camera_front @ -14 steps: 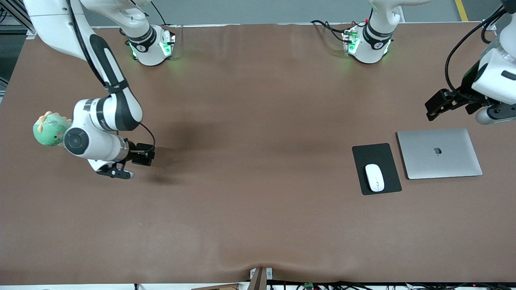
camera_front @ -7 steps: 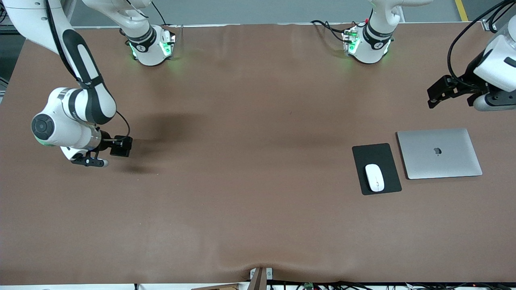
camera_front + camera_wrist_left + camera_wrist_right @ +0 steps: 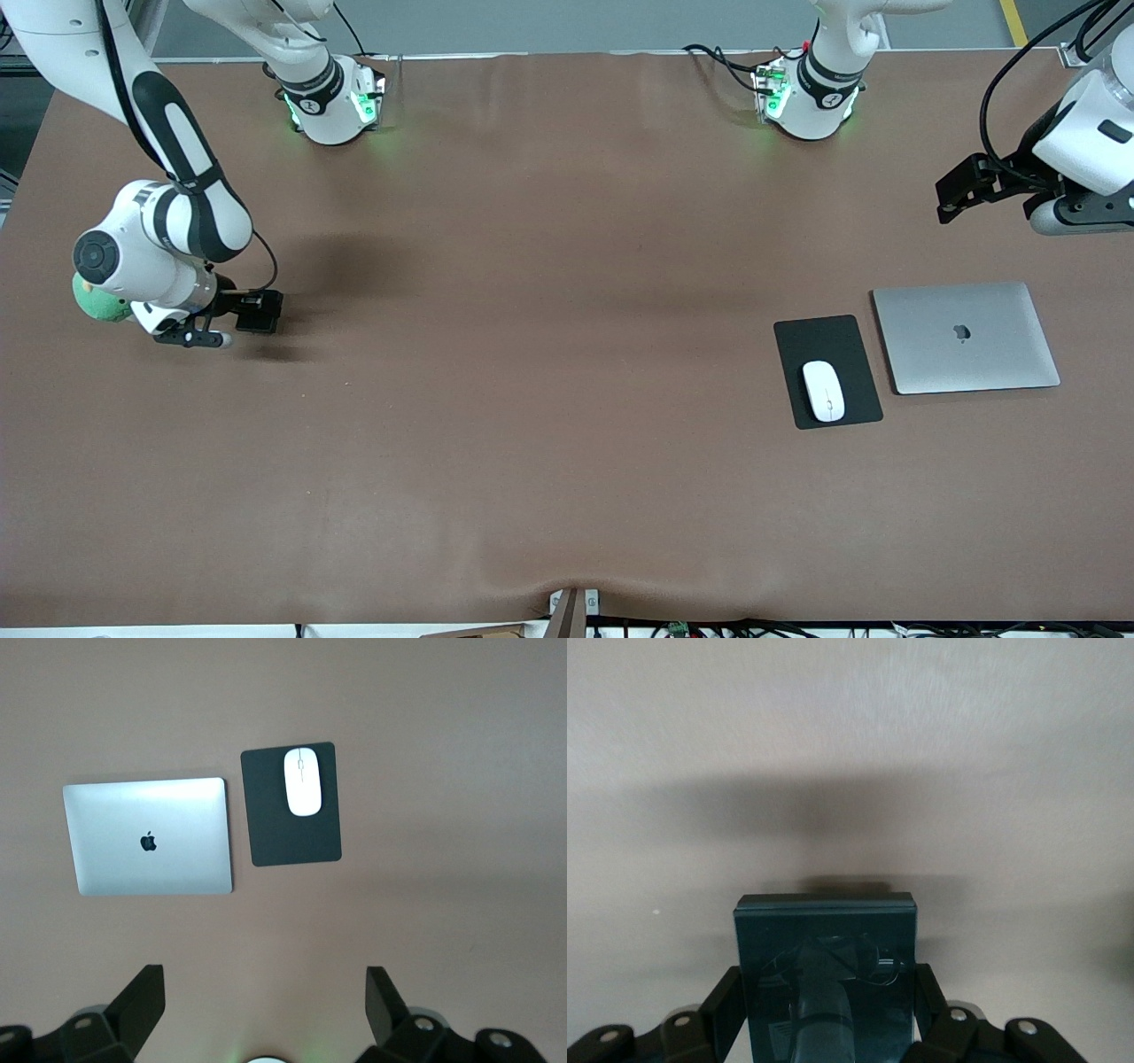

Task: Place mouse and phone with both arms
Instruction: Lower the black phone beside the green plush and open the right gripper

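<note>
The white mouse (image 3: 823,391) lies on a black mat (image 3: 824,341) beside a closed silver laptop (image 3: 966,337), toward the left arm's end of the table. My right gripper (image 3: 246,315) is shut on the black phone (image 3: 264,310) and holds it low over bare table at the right arm's end. In the right wrist view the phone (image 3: 825,948) sits between the fingers (image 3: 725,1001) of the right gripper (image 3: 825,997). My left gripper (image 3: 952,199) is open and empty, up over the table beside the laptop. The left wrist view shows the gripper (image 3: 264,1005), the mouse (image 3: 302,780), the mat (image 3: 297,837) and the laptop (image 3: 149,835).
A green plush toy (image 3: 91,303) sits at the right arm's end of the table, mostly hidden by the right arm's wrist. The brown table cover (image 3: 549,399) is bare across its middle. The two arm bases (image 3: 332,106) (image 3: 806,102) stand along the table edge farthest from the front camera.
My right gripper has carried the phone toward the right arm's end of the table and lower, covering most of the plush toy. My left gripper has drawn away from the laptop.
</note>
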You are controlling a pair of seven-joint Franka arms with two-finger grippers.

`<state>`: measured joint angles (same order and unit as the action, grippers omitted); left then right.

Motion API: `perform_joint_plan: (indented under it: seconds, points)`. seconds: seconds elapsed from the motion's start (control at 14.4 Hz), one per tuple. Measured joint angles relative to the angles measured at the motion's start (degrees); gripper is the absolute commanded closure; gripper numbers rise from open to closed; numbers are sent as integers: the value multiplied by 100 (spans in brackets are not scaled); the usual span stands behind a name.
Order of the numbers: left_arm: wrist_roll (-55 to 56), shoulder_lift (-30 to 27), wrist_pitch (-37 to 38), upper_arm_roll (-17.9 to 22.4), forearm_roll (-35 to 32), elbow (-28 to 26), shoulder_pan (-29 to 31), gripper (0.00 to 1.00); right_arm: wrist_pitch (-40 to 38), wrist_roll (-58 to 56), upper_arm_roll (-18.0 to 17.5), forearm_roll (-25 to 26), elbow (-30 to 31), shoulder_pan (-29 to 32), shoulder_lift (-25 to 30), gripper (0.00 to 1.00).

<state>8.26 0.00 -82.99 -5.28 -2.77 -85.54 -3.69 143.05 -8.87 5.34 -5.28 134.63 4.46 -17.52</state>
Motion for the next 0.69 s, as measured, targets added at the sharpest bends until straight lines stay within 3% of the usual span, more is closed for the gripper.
perform_joint_plan:
  seconds: [0.28,0.35,0.42,0.69]
  points:
    - [-40,-56,68,6,11,0,0,0,651,-112,0,3,383,13,-59,96]
    - [-40,-65,74,9,90,0,0,0,662,-113,-2,3,391,17,-52,21]
    - [-40,-71,76,23,268,0,3,0,664,-117,-2,3,390,33,-52,0]
    - [-39,-116,181,45,491,0,209,0,531,-154,-1,3,312,89,-53,0]
